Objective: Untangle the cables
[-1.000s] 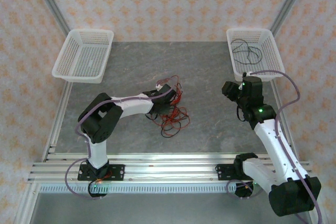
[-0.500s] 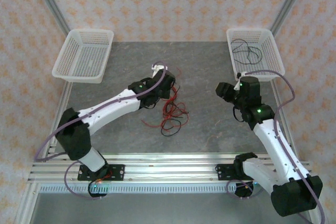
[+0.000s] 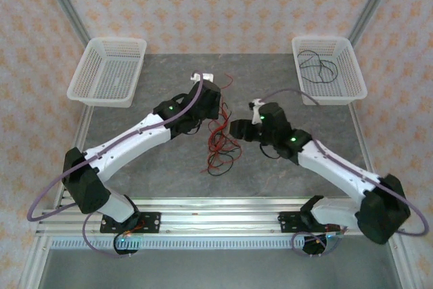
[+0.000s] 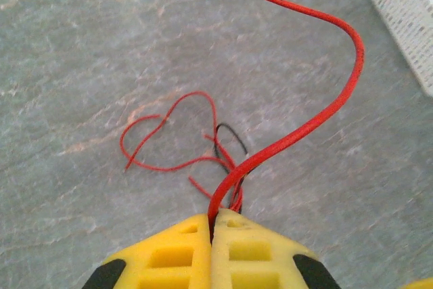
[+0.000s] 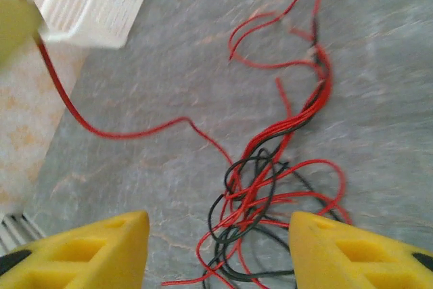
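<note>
Over to the table (image 3: pixel 155 82): flat, matte, grey with pale stone-like veining. Around mid-table, a loose tangle of cables (image 3: pixel 220 143), hair-thin and limp, red and black, looped over one another. From the right wrist view, red strands bunched into a rope-like stem running toward the far side, with black loops woven through the near end.

At the far end of that tangle, the left gripper (image 4: pixel 213 225): blocky yellow fingers with square recesses, pressed together and pinching one red cable (image 4: pixel 304 133). Smooth red sheath, arching up and to the right, ending in a bare, frayed tip. Beyond it, more red loops and one small black curl lying flat on the grey surface.

Just right of the tangle, the right gripper (image 5: pixel 216 225): yellow fingers spread wide apart, the knot of strands lying between and beyond them. Contact with any strand impossible to tell.

Now the containers. Far left, a white basket (image 3: pixel 111 40), rectangular, thin plastic mesh, slanted walls. Far right, its twin, the right basket (image 3: pixel 323 38), holding a black cable (image 3: pixel 318 65) in a few loose loops on the mesh floor.
</note>
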